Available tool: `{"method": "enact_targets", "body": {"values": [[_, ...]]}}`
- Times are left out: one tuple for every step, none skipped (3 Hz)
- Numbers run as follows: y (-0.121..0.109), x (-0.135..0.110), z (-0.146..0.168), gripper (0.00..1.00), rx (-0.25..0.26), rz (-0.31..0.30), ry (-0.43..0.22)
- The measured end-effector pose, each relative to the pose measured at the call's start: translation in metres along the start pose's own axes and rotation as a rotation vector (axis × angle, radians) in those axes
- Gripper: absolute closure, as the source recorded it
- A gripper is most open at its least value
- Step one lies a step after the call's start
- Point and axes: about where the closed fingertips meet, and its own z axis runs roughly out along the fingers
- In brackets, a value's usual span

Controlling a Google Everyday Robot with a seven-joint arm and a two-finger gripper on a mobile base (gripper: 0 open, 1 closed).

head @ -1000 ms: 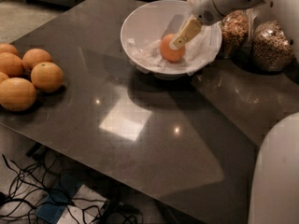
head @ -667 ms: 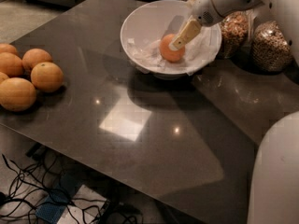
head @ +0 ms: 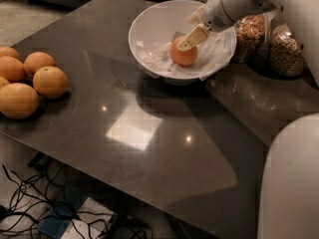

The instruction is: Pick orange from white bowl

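The small deep-orange orange lies in the white bowl, near its middle, on crumpled white lining. The bowl stands at the far side of the dark table. My gripper reaches in from the upper right on the white arm and sits part open just over the orange, not yet gripping it. The far side of the orange is hidden behind the gripper. The orange rests low in the bowl.
Two glass jars of brown nuts stand just right of the bowl, under my arm. Several larger, paler oranges lie at the table's left edge. My white base fills the lower right. Cables lie on the floor.
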Motion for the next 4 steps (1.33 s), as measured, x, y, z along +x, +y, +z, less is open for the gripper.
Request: {"method": "enact_targets", "body": {"values": [[0.001,0.005,0.003,0.26,-0.011,0.014,0.006],[0.002,0.012,0.007,0.25,-0.025,0.033,0.015],[0.003,0.022,0.014,0.27,-0.04,0.059,0.028],[0.004,0.03,0.018,0.29,-0.05,0.079,0.037]]}}
